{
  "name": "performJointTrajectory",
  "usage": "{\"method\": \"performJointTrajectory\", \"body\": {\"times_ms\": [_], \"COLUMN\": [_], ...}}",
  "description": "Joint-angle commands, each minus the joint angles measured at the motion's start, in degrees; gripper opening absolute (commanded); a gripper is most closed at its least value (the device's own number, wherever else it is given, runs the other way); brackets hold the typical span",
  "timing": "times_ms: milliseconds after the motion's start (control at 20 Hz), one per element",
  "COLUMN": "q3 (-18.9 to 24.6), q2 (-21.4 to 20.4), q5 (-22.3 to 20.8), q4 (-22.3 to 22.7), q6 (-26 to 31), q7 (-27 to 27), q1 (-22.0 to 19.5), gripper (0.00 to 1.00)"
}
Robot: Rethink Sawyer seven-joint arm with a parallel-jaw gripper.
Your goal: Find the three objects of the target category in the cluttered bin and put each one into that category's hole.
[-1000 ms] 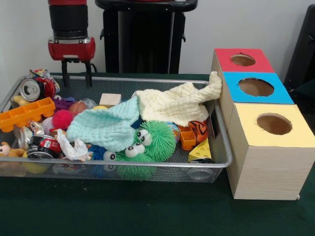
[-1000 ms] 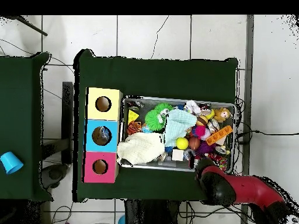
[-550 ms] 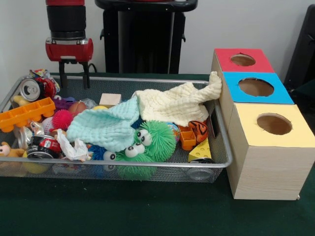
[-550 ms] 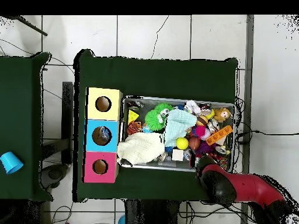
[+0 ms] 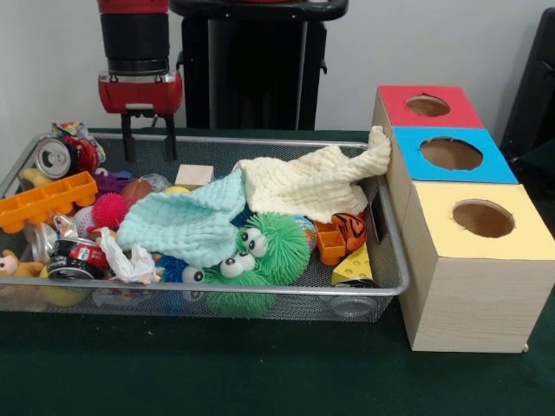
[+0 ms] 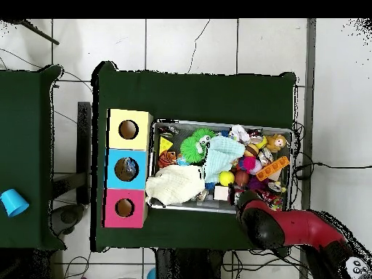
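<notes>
My gripper (image 5: 150, 156) hangs open and empty above the far left part of the wire bin (image 5: 260, 290), just left of a wooden block (image 5: 194, 174). The bin holds a cream cloth (image 5: 312, 184), a mint cloth (image 5: 186, 221), a green fuzzy toy with eyes (image 5: 264, 247), an orange brick (image 5: 43, 201), a pink spiky ball (image 5: 110, 209), a can (image 5: 55, 158) and a cheese wedge (image 5: 354, 267). Beside the bin stands a wooden box with a red hole (image 5: 427, 106), a blue hole (image 5: 451, 153) and a yellow hole (image 5: 483, 218). Overhead, the arm (image 6: 265, 221) covers the bin's near right corner.
The cream cloth drapes over the bin's rim against the box's side. Small toys lie packed under and around both cloths. A blue cup (image 6: 11, 202) sits on a second table at the overhead view's left.
The gripper has shifted sideways along the bin's far rim toward the wooden block. It stays open. Nothing in the bin has moved.
</notes>
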Motion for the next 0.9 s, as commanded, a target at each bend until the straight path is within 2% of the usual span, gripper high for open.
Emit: {"method": "performJointTrajectory", "body": {"times_ms": [50, 450, 900], "q3": [-1.39, 0.91, 0.61], "q2": [1.16, 3.15, 3.92], "q5": [0.59, 1.03, -0.08], "q4": [-6.44, -6.01, -6.92], "q6": [1.54, 1.98, 1.55], "q7": [3.46, 1.71, 1.36], "q1": [1.61, -1.0, -0.94], "gripper": [1.0, 1.0, 1.0]}}
